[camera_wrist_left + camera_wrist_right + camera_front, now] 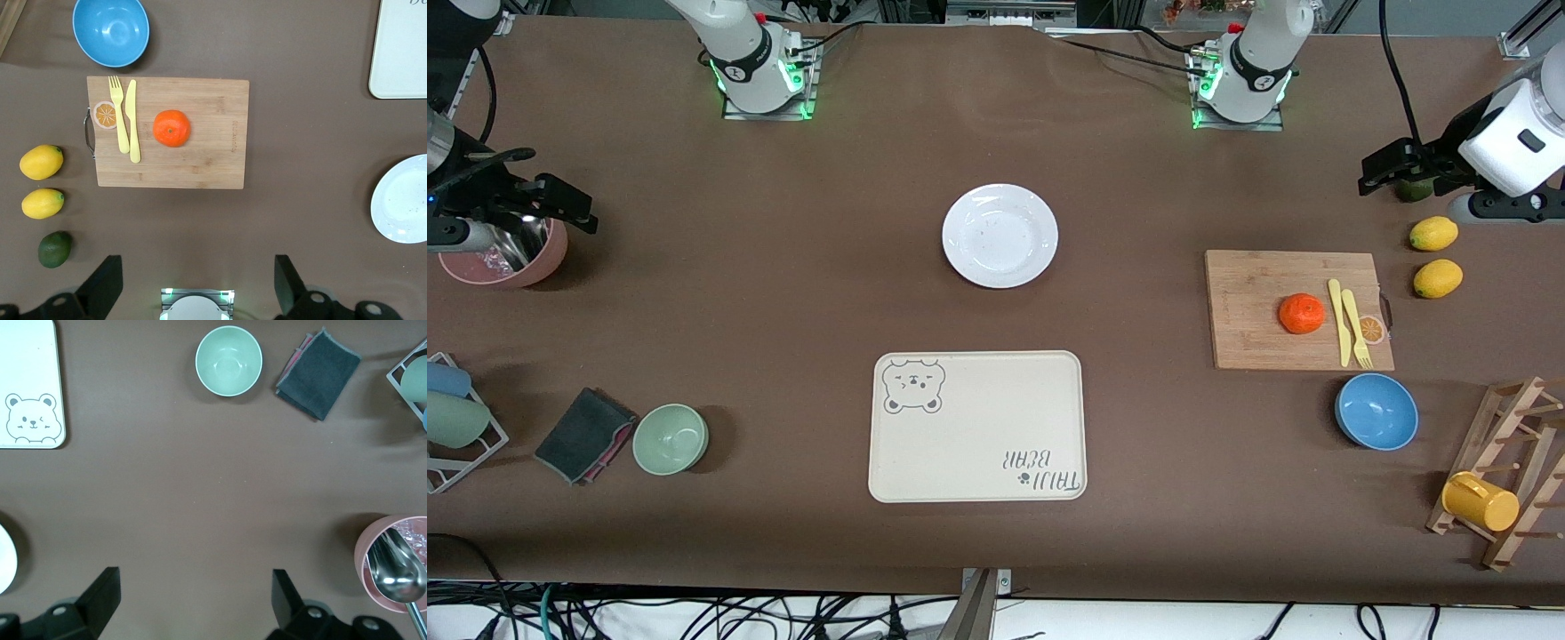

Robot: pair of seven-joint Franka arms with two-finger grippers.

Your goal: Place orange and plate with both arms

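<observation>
The orange (1302, 313) (171, 128) rests on a wooden cutting board (1294, 308) toward the left arm's end of the table. The white plate (1000, 235) (403, 199) lies on the table mid-way between the two arm bases, and its edge shows in the right wrist view (5, 560). My left gripper (1376, 171) (198, 280) hangs open and empty over the table beside a green lime (55, 249), apart from the orange. My right gripper (574, 204) (195, 597) hangs open and empty by a pink bowl (503, 258) at the right arm's end.
A yellow fork (1356, 331) and knife lie on the board beside the orange. Two lemons (1434, 234), a blue bowl (1376, 411), a cream bear tray (978, 425), a green bowl (670, 438), a dark cloth (585, 434) and a mug rack (1507, 471) stand around.
</observation>
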